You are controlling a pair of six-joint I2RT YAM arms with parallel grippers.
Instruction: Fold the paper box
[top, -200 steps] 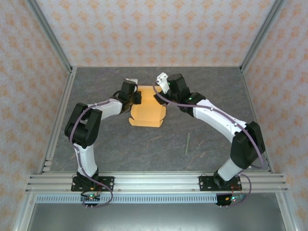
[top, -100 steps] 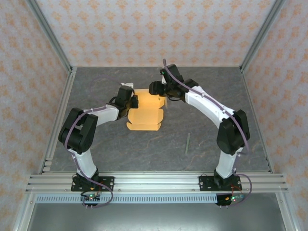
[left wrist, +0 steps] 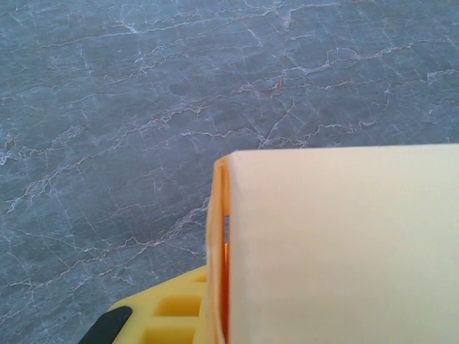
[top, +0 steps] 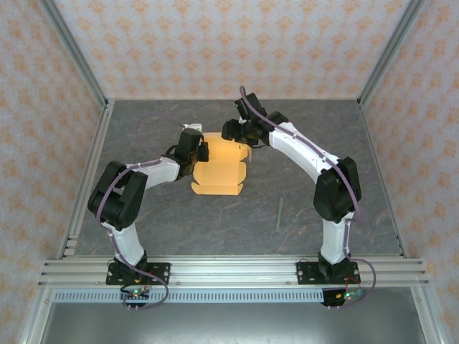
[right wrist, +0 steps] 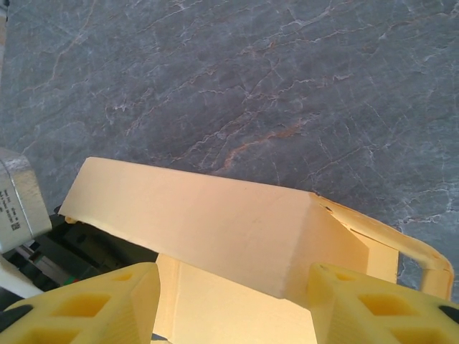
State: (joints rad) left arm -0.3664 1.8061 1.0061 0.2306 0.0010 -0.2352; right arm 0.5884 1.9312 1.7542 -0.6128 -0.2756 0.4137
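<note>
The paper box [top: 219,170] sits partly folded on the bench [top: 308,208], roughly mid-bench and a bit toward the far side, between your two arms. Your left gripper [top: 199,150] is clamped shut on the box's left wall. In the left wrist view that wall looks doubled over, so treat that arm as the anchor and don't tug.

Your right gripper [top: 233,135] has its fingers [right wrist: 86,304] spread apart, straddling the far flap, which stands tilted. I'd say the job here is pressing that flap down and in along its crease. Go slow and push square to the fold line. Watch the right corner, where the card crowds up against your finger, since thin card probably buckles if you come in crooked.

The thin stick [top: 280,213] lies well off to the right, so just ignore it.
</note>
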